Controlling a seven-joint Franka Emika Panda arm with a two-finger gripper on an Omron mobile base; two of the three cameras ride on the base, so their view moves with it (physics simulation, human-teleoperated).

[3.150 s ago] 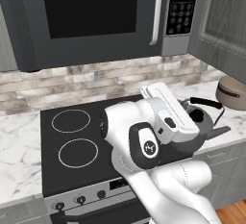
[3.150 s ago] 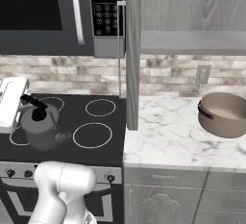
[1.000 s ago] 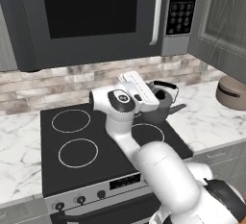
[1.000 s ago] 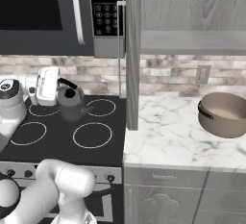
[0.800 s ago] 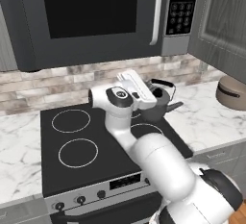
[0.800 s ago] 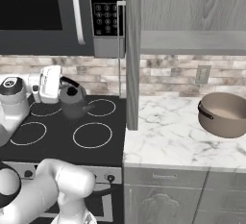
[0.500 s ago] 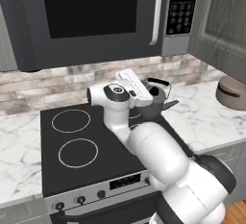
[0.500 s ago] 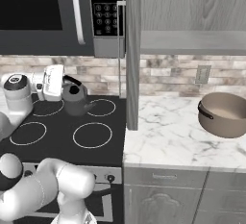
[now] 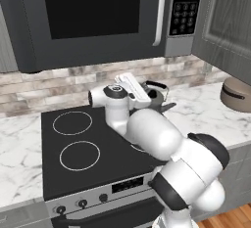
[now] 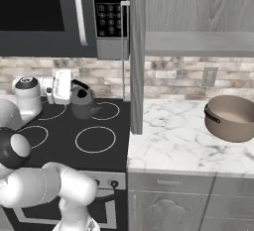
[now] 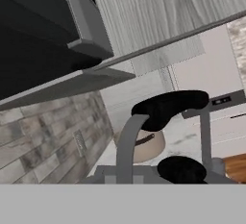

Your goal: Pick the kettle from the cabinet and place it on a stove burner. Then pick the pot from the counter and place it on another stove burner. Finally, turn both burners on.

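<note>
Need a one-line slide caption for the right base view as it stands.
Shut gripper holds the kettle at a rear burner of the stovetop; the pot waits on the counter.

The kettle (image 10: 82,103) is small and dark grey, with a tall arched black handle (image 11: 169,106) and a knobbed lid; it sits upright over the back right burner (image 10: 105,111) of the black glass stovetop, spout towards the bench (image 10: 178,141), with the hand (image 10: 63,87) closed on its handle. The pot (image 10: 232,118), wide, round and tan-brown with a pale inside and small black side handles, stands upright on the marble bench, well to the right of the stovetop. The front right burner (image 10: 95,139), nearer than the kettle, is a bare white ring. Above the bench, the grey wood-grain cabinet (image 10: 198,14) stands open, its door (image 10: 136,51) edge-on beside the stovetop.
</note>
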